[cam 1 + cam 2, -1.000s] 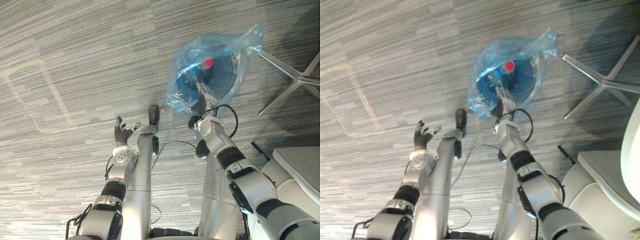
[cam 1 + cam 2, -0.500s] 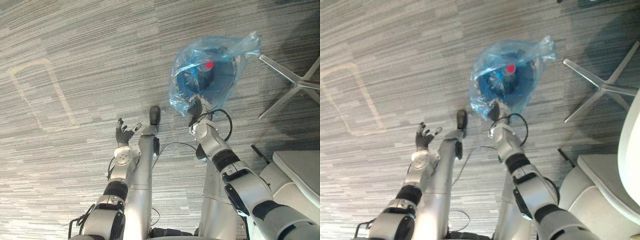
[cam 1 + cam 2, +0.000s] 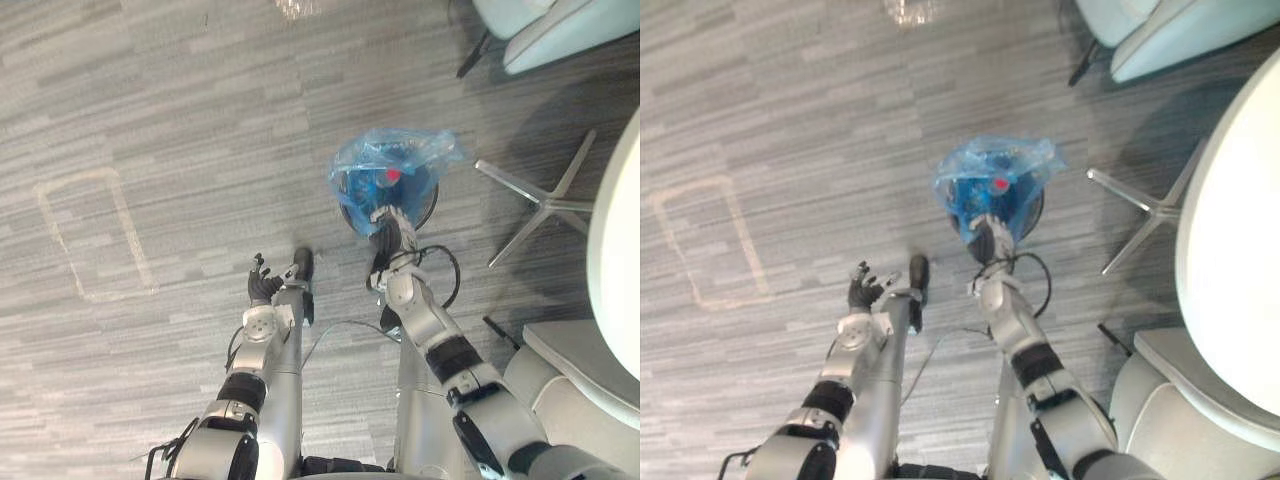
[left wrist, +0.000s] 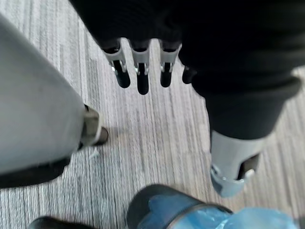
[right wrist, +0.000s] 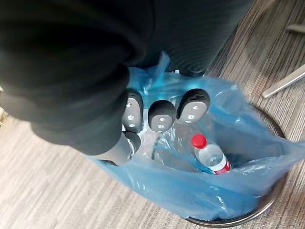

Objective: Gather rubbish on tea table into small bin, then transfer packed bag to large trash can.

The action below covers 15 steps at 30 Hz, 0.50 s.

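Observation:
A small dark bin (image 3: 425,205) lined with a blue plastic bag (image 3: 385,160) stands on the carpet ahead of me. Inside the bag lies a clear bottle with a red cap (image 5: 209,155). My right hand (image 3: 385,232) is at the bag's near rim, and its fingers (image 5: 159,114) are curled over the blue plastic (image 5: 214,191) there. My left hand (image 3: 262,287) hovers over bare carpet to the left of the bin, with straight fingers (image 4: 140,71) and nothing in it. The bin and bag (image 4: 190,217) also appear past that hand.
The round white table's silver star base (image 3: 540,205) lies just right of the bin. White chair seats stand at the lower right (image 3: 590,360) and top right (image 3: 560,25). A pale taped rectangle (image 3: 90,235) marks the carpet on the left.
My right hand's fingers have curled shut on the bag's near rim. The whole picture has shifted, so the camera moved. The left hand stays open.

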{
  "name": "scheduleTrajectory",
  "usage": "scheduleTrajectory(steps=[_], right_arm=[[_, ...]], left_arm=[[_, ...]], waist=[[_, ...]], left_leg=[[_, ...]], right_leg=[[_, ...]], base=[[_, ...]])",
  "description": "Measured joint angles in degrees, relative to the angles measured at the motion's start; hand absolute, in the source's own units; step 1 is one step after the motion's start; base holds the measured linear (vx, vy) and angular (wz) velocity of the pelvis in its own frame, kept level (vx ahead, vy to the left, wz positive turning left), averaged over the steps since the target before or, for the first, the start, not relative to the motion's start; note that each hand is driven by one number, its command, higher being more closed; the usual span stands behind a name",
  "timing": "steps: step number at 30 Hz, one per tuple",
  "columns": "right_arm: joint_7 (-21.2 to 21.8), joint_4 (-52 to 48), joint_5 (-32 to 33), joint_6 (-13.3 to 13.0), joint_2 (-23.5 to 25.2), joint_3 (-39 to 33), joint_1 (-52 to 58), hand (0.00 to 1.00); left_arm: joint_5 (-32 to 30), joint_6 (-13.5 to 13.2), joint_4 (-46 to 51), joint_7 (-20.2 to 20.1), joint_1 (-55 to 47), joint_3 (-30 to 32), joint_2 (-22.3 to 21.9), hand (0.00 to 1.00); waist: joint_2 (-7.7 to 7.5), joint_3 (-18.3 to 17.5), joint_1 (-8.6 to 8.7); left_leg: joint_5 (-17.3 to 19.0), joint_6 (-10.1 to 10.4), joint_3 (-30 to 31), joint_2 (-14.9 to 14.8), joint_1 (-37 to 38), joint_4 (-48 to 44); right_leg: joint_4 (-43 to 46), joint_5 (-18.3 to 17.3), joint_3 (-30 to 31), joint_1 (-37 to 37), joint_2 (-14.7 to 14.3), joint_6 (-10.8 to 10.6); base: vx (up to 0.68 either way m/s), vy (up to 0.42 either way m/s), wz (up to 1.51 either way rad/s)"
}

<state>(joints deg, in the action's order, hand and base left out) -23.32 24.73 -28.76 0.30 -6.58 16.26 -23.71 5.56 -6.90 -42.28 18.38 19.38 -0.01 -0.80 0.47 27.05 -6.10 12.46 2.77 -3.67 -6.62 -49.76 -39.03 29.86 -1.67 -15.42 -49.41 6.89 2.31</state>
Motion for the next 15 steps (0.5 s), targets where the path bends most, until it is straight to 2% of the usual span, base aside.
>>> scheduleTrajectory(steps=[1, 2, 5, 7, 8, 10, 15], right_arm=[[0.7, -1.8, 0.0, -0.1, 0.0, 0.4, 3.2, 1.00], [0.8, -1.9, 0.0, 0.0, 0.0, 0.4, 3.4, 1.00], [2.2, -5.2, -0.1, -0.1, 0.3, 2.0, 8.0, 1.00], [3.3, -8.8, -0.3, -0.5, 1.5, 2.8, 11.4, 1.00], [3.4, -9.2, -0.3, -0.5, 1.6, 2.8, 11.7, 1.00], [4.5, -10.6, -0.4, -1.1, 1.8, 4.2, 13.7, 1.00], [6.3, -10.6, -0.4, -2.6, 1.0, 5.5, 15.4, 1.00]], left_arm=[[-0.8, 0.2, 0.0, -0.1, -1.7, -1.2, 0.1, 0.00], [-0.9, 0.2, 0.1, -0.1, -1.8, -1.2, 0.2, 0.00], [-1.6, 0.4, 0.1, -1.3, -5.0, -2.5, 0.6, 0.00], [-2.6, 0.9, 0.1, -1.9, -7.2, -5.0, 1.8, 0.00], [-2.8, 1.1, 0.1, -2.0, -7.5, -5.4, 2.1, 0.00], [-3.3, 1.1, -0.1, -2.4, -9.6, -7.4, 2.8, 0.00], [-4.4, 1.2, -1.9, -2.9, -12.4, -10.6, 5.2, 0.00]], waist=[[-0.82, -0.5, 0.15], [-0.86, -0.5, 0.17], [-2.34, -1.6, 0.89], [-3.98, -2.8, 1.30], [-4.16, -3.0, 1.39], [-5.35, -5.4, 1.80], [-6.34, -9.1, 2.98]], left_leg=[[-0.3, -0.1, -0.7, -0.1, 3.4, 1.7], [-0.3, 0.0, -0.7, 0.0, 3.6, 1.8], [-0.5, 0.3, -1.1, 0.0, 9.7, 4.7], [-0.7, 0.6, -1.7, 0.0, 14.5, 7.2], [-0.7, 0.6, -1.7, 0.0, 15.2, 7.6], [-0.9, 0.9, -2.1, 0.0, 19.4, 10.7], [-1.8, 1.2, -2.4, 0.2, 26.0, 16.1]], right_leg=[[-1.4, 0.0, 0.0, 3.0, 0.0, -0.1], [-1.5, 0.0, 0.0, 3.3, 0.0, -0.1], [-4.4, 0.1, -0.1, 9.2, -0.4, -0.4], [-6.9, 0.3, 0.1, 13.8, -0.9, -0.6], [-7.3, 0.3, 0.1, 14.5, -1.0, -0.7], [-10.9, 1.0, 0.3, 18.6, -1.7, -1.0], [-19.0, 3.8, 0.5, 26.2, -3.3, -1.5]], base=[[0.04, -0.023, 0.03], [0.06, -0.020, 0.01], [0.06, -0.006, -0.02], [0.07, -0.017, -0.07], [0.07, -0.018, -0.07], [0.09, -0.016, -0.07], [0.15, -0.009, -0.05]])
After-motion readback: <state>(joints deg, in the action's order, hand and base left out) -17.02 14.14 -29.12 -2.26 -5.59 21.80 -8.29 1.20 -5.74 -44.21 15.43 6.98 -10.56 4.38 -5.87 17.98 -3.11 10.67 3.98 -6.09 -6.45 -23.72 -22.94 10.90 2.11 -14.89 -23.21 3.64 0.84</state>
